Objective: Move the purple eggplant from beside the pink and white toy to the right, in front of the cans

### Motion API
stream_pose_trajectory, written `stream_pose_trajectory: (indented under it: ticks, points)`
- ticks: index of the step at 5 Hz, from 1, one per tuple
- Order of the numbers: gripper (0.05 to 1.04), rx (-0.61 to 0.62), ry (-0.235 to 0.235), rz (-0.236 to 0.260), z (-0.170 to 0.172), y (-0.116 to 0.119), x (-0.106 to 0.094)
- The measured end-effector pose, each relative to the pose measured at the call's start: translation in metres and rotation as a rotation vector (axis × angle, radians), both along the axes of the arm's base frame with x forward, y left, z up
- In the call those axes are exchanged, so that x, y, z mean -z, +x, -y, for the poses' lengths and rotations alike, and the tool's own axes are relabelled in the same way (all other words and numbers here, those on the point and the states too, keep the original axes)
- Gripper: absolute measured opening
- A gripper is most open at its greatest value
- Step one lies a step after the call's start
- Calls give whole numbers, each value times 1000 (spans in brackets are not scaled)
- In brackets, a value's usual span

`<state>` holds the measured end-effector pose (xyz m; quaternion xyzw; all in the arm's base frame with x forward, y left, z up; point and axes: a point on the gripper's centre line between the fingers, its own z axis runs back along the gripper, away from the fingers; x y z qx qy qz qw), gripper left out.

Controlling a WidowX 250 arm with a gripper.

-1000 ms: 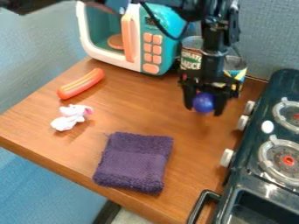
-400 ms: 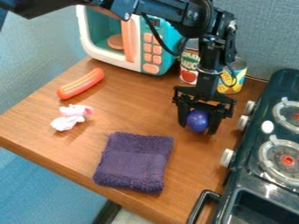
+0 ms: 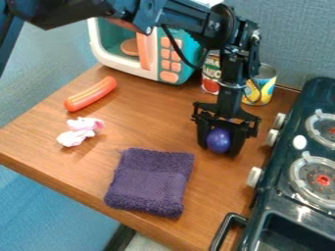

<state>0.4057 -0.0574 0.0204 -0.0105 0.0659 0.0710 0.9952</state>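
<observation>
Reading left to right, with twelve at the counter's far side: a white-and-pink plush toy [image 3: 80, 131] lies at nine o'clock, and an orange toy sausage [image 3: 90, 94] at ten. A toy microwave [image 3: 152, 56] stands at twelve; a folded purple towel [image 3: 149, 182] lies flat at six. The tomato sauce can [image 3: 210, 78] is at one. At three, the black gripper [image 3: 218, 150] hangs down, its two fingers pinching a purple ball [image 3: 218, 140] between them. Behind it stands a yellow can [image 3: 262, 88]; the toy stove [image 3: 301, 171] runs along the right edge.

Change noted: the ball has travelled from beside the cans toward six o'clock, and is now nearer the towel. Grip judged sound—ball carried, not dropped. Contact between ball and counter [image 3: 147, 127]—cannot tell.
</observation>
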Motion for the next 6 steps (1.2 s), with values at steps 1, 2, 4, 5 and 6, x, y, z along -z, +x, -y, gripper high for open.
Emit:
stream_pose_trajectory:
  ticks: [1,2,4,5,6]
  points:
    - [1003,-1,-17,5,2,-1,0]
    - [1001,-8,-25,24,1,-7,-2]
    - [1001,-3,-30,207,-4,-14,-67]
    - [1001,-15,-27,226,-25,-26,-83]
    - [1001,-24,22,147,-57,-53,-91]
